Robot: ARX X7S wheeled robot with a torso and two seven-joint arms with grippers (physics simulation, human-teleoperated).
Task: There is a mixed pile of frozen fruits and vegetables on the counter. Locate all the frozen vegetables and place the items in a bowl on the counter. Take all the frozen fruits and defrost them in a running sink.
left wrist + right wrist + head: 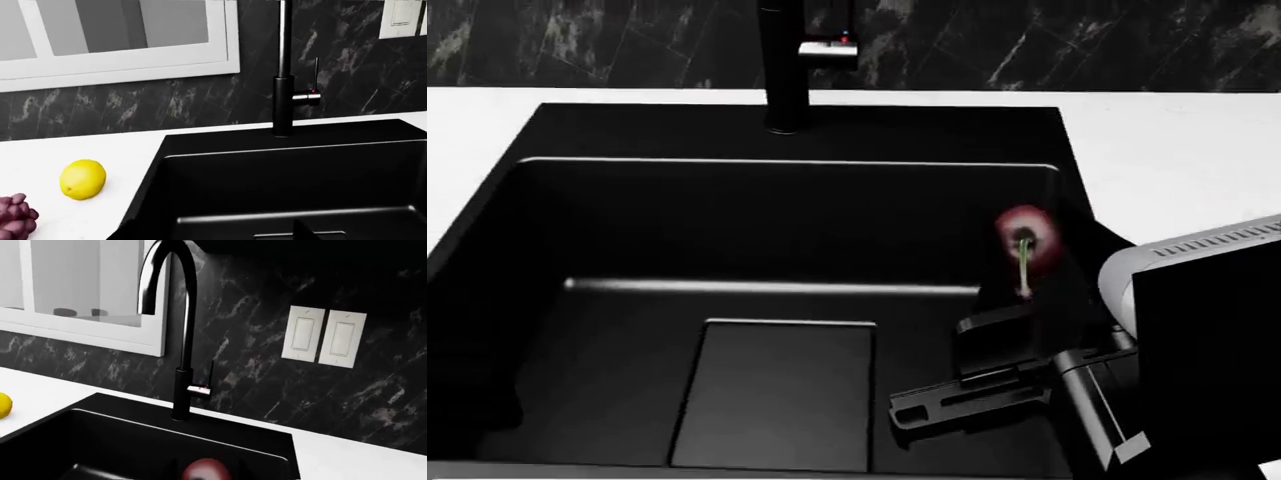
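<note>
Cherry [1024, 232], dark red with its thin green stem hanging down, blurred against the right inner wall of the black sink [627, 230]; held in the right gripper, though too smeared to be sure of contact with the wall. Also visible at the lower edge of the right wrist view [207, 471].

Right end effector [932, 368] low inside the basin, jaws closed on the fruit. Left end effector just showing at the lower edge of the left wrist view, jaws open and empty.

On the desk [80, 150] beside the sink: yellow lemon [83, 179] and pink-purple grape bunch [15, 219], near each other, both apart from the basin edge.

Probably the drop-off of the first fruit. To finish it well:
- Keep the jaws closed on the cherry until it is low over the basin floor, then open to release it.
- Check for a settled rest on the basin floor before leaving.
- No water visible from the tall black tap [782, 65]; likely need to push the lever [307, 97] for a running sink.
- Next, likely the grape bunch; the lemon goes into the sink too.
</note>
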